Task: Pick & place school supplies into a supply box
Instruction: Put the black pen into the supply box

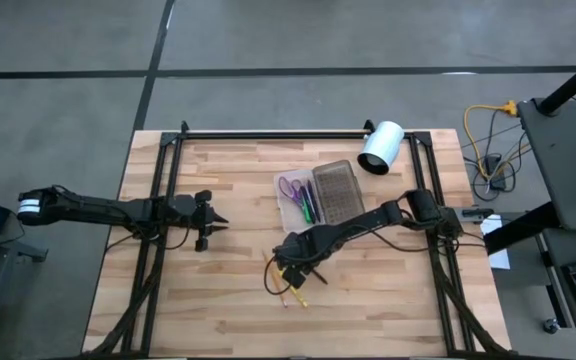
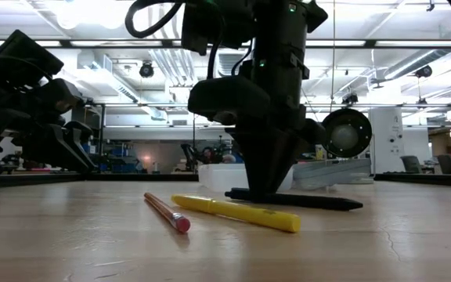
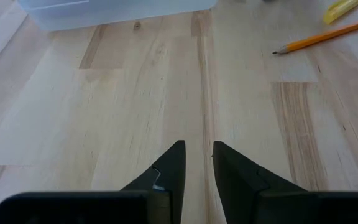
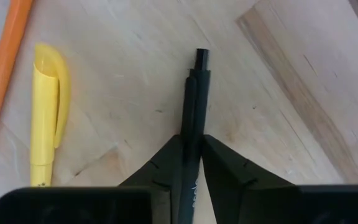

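The right gripper [image 4: 191, 163] pinched a slim black plastic pen [image 4: 193, 93] lying flat on the pale wooden table [image 4: 291, 74], its length running straight ahead between the fingers. A yellow capped pen [image 4: 45, 118] lay parallel just beside it, while the left gripper [image 3: 197, 167] hovered slightly parted, empty.

I see open counter [image 1: 228, 300] ahead of the left claw [image 1: 218, 222], bare planks all the way to the supply box [image 1: 320, 196]. The box blocks the far middle, with the white cylinder [image 1: 380, 147] just beyond its right corner. The right claw [image 1: 290, 262] sits low on the black pen [image 4: 192, 118], and its arm crosses the counter diagonally, closing the path from the right. Just beside it lie the yellow pen [image 4: 47, 112] and the orange pencil [image 4: 2, 81], crowding that side. The near left corner is free.
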